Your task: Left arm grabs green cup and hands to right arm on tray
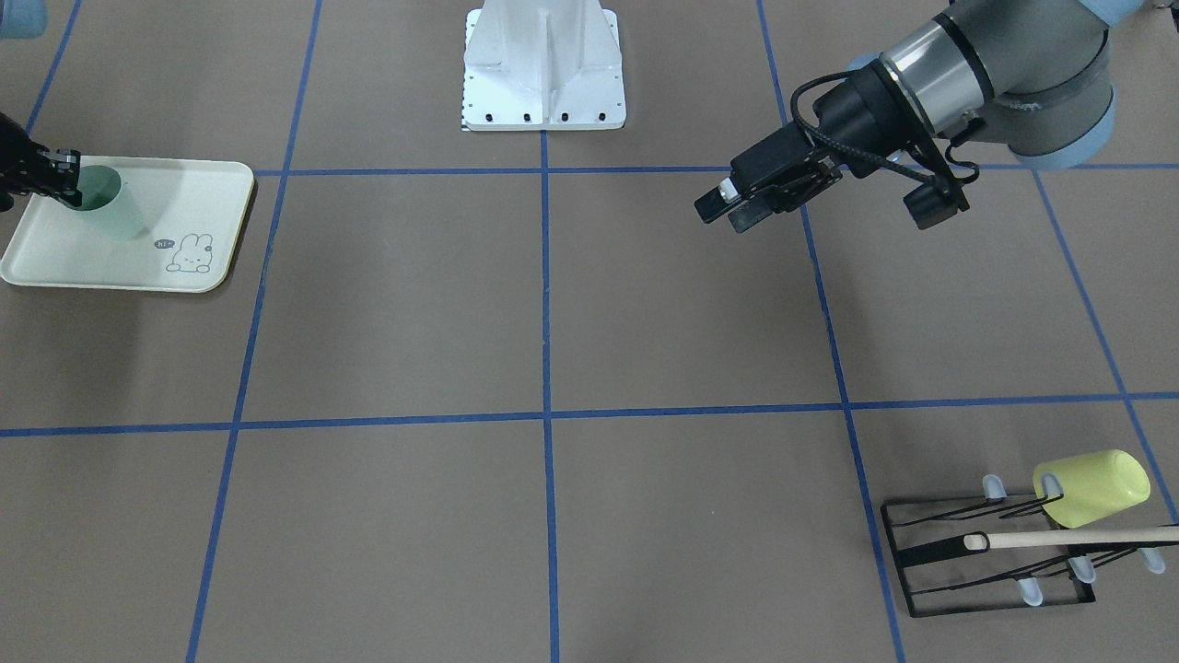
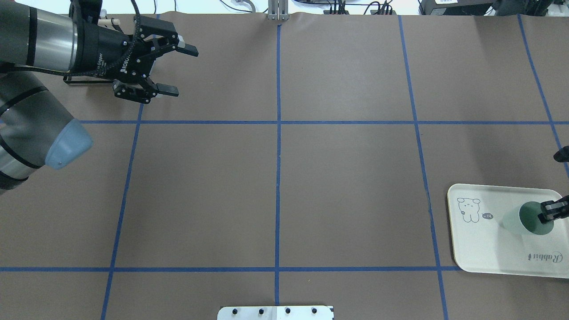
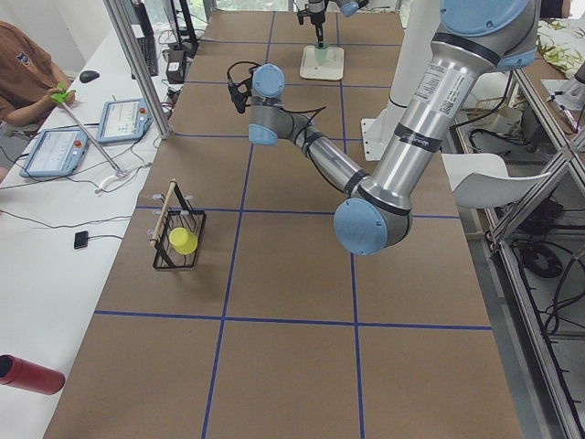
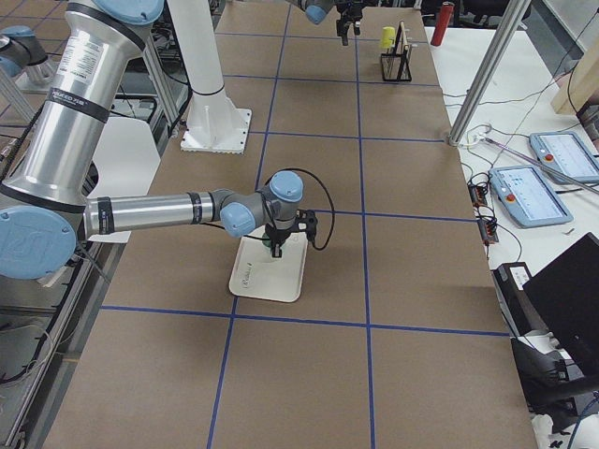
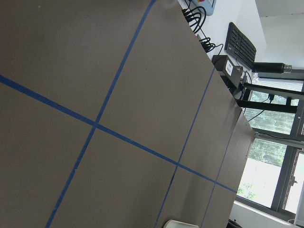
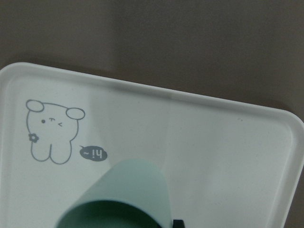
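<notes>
Your right claw is clasping the green cup over the tray at four o'clock; your left claw is hovering released at ten o'clock.

A yellow-green cup lay sideways on a black wire rack, a wooden dowel across it, on the blue-taped brown table

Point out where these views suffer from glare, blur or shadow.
Left wrist view: the window is blown out white; the table is sharp. Right wrist view: the cup, close to the lens at the bottom edge, is slightly soft, while the rabbit drawing on the tray is crisp. Overhead view: a soft shadow darkens the table beyond the tray.
</notes>
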Controlling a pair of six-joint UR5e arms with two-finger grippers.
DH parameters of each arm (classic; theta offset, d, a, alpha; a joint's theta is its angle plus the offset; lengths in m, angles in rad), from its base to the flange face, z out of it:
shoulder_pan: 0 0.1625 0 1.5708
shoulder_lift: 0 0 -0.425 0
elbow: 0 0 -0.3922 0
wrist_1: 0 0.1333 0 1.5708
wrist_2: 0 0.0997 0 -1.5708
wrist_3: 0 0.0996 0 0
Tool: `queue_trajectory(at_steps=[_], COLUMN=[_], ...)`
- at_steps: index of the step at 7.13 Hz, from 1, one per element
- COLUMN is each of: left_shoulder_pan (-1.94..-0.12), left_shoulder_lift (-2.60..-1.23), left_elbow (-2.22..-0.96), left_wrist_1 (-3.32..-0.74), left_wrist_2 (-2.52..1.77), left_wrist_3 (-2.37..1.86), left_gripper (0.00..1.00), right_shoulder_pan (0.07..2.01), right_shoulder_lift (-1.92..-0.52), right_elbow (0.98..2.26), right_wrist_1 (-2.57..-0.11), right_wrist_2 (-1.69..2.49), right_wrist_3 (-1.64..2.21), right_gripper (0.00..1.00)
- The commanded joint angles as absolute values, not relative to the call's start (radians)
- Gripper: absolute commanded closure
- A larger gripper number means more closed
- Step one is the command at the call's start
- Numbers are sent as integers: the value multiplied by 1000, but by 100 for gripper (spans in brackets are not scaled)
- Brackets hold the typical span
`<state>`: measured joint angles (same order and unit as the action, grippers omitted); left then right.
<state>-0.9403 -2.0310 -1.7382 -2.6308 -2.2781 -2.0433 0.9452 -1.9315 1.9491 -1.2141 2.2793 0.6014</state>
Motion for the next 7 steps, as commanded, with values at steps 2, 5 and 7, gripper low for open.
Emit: queue_trajectory(at_steps=[2,5,7], left_shoulder_pan=[-940,-972,-1050], left_shoulder_lift=[-2033,-2033,-1932], left_elbow=[-1738,-1740,-1747], left_wrist_1=[-2631,-2629,-2629], left_wrist_2=[-2279,-2287,-2357], left_wrist_3=[-2043,-2042,-1891], left_gripper=[0,0,0], right_shoulder_pan=[937,992,1142], right_shoulder_lift=[-1931,-1942,-1937], right_elbow=[1945,2029,2094], right_wrist_1=[-1212,-1207,-1207], right_wrist_2=[2281,2281,2296], right_wrist_3=[601,604,603], right_gripper=[30,0,0])
